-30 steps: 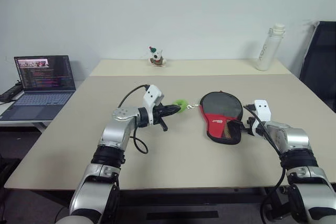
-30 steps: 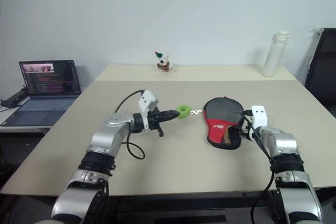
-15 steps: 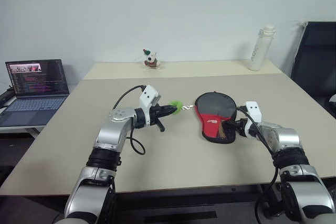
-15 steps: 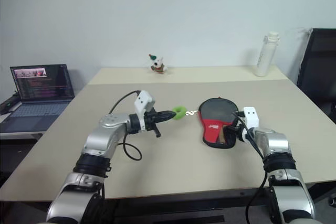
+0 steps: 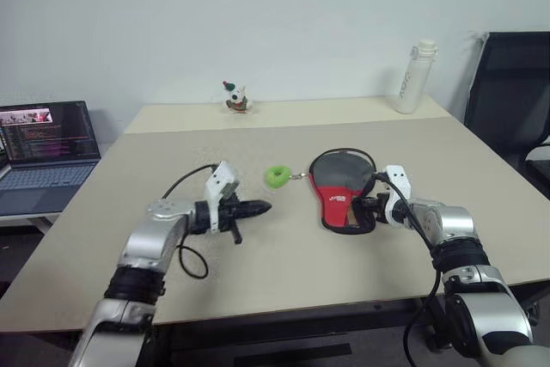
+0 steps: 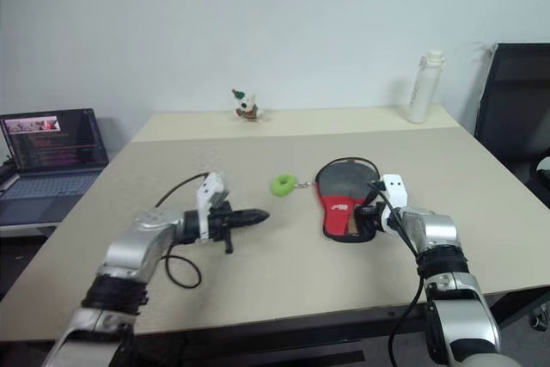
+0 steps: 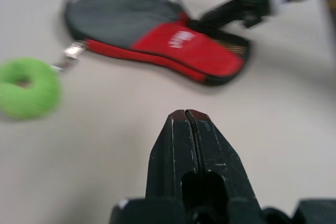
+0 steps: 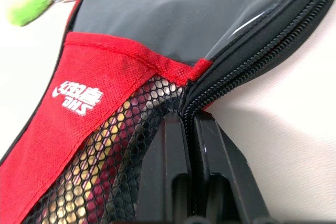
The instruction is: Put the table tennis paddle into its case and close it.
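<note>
The case (image 5: 339, 174) lies flat at the table's middle right, black at the head, red with a white logo and black mesh at the near end. Its zipper edge (image 8: 262, 45) gapes along one side. My right gripper (image 8: 187, 121) is shut on that zippered edge beside the mesh (image 8: 121, 145). The table tennis paddle is in the case; its tan handle shows through the mesh. A green ring (image 5: 277, 177) hangs by a short chain from the case's left edge. My left gripper (image 5: 263, 206) is shut and holds nothing; it hovers left of the case, a little short of the ring.
An open laptop (image 5: 43, 139) sits on a low stand at the far left. A small toy figure (image 5: 234, 97) and a white bottle (image 5: 412, 76) stand at the back of the table (image 5: 284, 272). A black chair (image 5: 511, 83) stands at the right.
The right gripper has shut on the case's zipper edge. The left gripper has drawn back from the green ring, toward the left and nearer me. The camera has swung right.
</note>
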`<action>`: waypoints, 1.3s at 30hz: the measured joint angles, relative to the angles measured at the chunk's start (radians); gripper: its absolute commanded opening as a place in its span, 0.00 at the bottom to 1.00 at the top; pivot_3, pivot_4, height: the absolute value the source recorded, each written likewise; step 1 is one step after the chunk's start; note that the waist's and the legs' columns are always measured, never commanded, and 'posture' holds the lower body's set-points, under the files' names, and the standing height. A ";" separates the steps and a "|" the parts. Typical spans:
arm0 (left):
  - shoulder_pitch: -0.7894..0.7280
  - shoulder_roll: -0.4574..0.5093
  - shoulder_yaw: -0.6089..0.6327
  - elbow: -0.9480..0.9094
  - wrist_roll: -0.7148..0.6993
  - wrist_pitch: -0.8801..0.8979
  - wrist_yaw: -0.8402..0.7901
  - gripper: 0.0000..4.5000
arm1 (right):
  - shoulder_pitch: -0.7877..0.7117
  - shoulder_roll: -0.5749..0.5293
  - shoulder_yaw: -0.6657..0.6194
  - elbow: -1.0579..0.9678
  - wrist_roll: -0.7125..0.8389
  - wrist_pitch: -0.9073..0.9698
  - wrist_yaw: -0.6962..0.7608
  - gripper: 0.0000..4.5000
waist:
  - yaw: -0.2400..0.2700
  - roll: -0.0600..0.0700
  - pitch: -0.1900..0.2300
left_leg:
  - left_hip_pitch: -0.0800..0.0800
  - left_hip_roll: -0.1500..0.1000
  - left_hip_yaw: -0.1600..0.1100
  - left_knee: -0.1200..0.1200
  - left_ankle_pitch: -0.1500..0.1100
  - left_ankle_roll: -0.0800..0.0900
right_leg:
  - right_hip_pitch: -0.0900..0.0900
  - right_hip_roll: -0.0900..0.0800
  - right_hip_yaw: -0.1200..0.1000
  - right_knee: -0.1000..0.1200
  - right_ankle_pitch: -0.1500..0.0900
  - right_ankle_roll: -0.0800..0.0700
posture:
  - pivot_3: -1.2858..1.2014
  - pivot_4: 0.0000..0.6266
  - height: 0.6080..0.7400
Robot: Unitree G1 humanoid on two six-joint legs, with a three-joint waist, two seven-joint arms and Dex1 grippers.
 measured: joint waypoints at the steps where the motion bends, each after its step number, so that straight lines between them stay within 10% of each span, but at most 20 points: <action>1: 0.010 0.016 0.007 -0.023 -0.019 0.018 -0.015 0.00 | 0.010 0.004 0.006 -0.032 0.005 0.023 0.007 0.00 | 0.000 0.000 0.000 | 0.000 0.000 0.000 0.000 0.000 0.000 | 0.000 0.000 0.000 0.000 0.000 0.000 | 0.52 0.24 1.00; 22: 0.093 0.096 0.006 -0.229 -0.142 0.157 -0.065 0.00 | 0.403 0.197 -0.017 -0.852 0.207 0.583 -0.142 0.00 | 0.018 0.000 0.000 | -0.001 0.001 -0.005 0.000 -0.001 -0.001 | 0.000 -0.002 0.000 -0.002 -0.002 0.003 | 0.52 0.24 1.00; 36: 0.079 0.096 -0.016 -0.224 -0.145 0.154 -0.067 0.00 | 0.475 0.244 -0.072 -0.958 0.234 0.648 -0.227 0.00 | 0.032 0.000 0.000 | -0.002 0.001 -0.005 -0.001 -0.001 -0.002 | 0.000 -0.002 -0.001 -0.005 -0.003 0.003 | 0.52 0.24 1.00; 39: 0.079 0.096 -0.016 -0.224 -0.145 0.153 -0.067 0.00 | 0.485 0.240 -0.075 -0.958 0.234 0.639 -0.234 0.16 | 0.032 0.000 0.000 | -0.002 0.001 -0.005 -0.001 -0.001 -0.002 | 0.000 -0.002 -0.001 -0.005 -0.003 0.003 | 0.52 0.24 1.00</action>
